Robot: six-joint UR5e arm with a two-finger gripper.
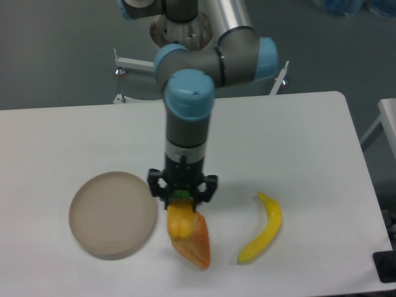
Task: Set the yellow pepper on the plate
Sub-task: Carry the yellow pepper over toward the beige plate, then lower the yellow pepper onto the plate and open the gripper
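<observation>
The yellow pepper [179, 221] hangs in the pincer [182, 199], well above the front middle of the white surface [297, 136]. The arm [189, 117] comes straight down over it, so the top of the pepper is covered — the fingers are pinching it. A small patch of green [181, 195] shows between the black fingers, too little to name.

Below the pepper, to its lower right in view, lies the orange-tan pastry wedge [195, 245], pointing toward the front edge; the 2 overlap in view but are not touching. The plate [112, 214] rests to the left of the pepper, near it in view but apart, with a narrow strip of bare surface between its rim and the fruit. On the other side, well clear to the right, a banana [262, 230] lies curved, its tip pointing up and away.

The surface is plain white with a rounded far corner. Behind it the floor [55, 49] is dull grey-green, and a white metal frame [133, 65] stands by the robot's base. At the right edge 1 more pale piece of furniture [388, 124] is cut off — only a sliver shows. The whole view is soft and slightly blurred.
</observation>
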